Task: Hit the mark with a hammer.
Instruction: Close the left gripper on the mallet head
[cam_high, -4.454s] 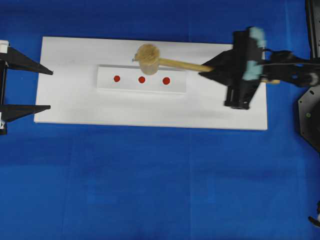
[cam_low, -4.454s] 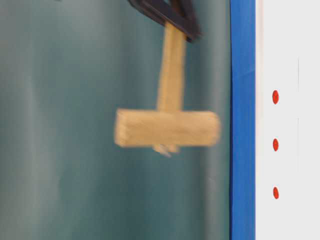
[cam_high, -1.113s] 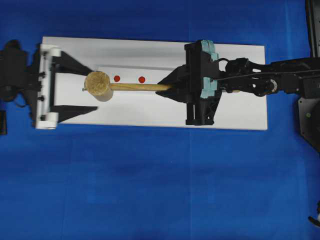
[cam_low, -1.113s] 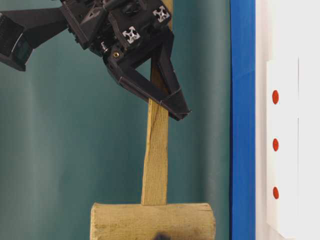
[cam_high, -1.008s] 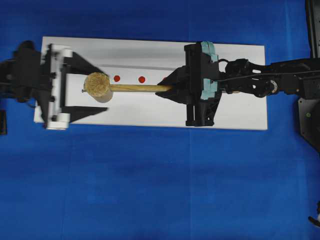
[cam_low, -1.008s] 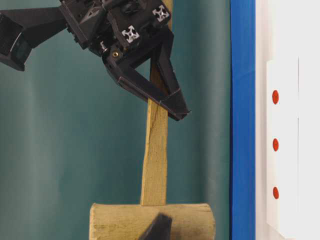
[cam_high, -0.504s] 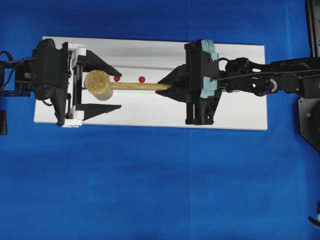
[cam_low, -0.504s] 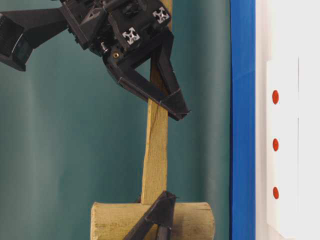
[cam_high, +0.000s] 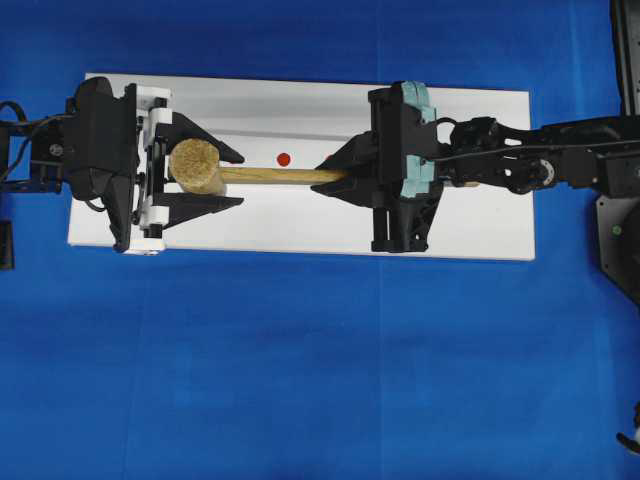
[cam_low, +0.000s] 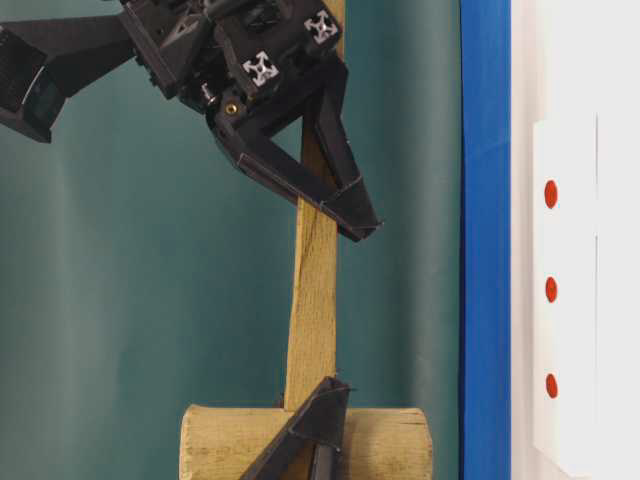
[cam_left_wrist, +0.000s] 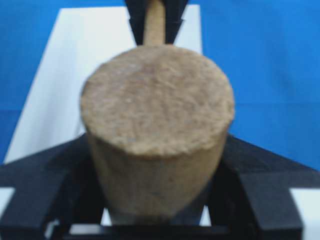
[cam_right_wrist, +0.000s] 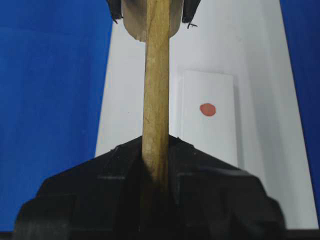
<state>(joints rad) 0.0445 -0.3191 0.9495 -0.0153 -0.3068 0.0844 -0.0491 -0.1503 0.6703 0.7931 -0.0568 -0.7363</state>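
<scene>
Between left gripper (cam_high: 205, 178) jaws: hammer (cam_high: 197, 167) head; right gripper (cam_high: 330, 176) clamps handle.

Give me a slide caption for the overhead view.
Right claw grips the hammer handle while the left claw closes around its head above the white board.

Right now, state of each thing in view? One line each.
hammer: lifted off the white board, handle level, gripped at both ends.
right gripper: shut on the handle.
left gripper: jaws hugging the hammer head.
white board: flat on blue table, one red mark fully showing from overhead.
</scene>
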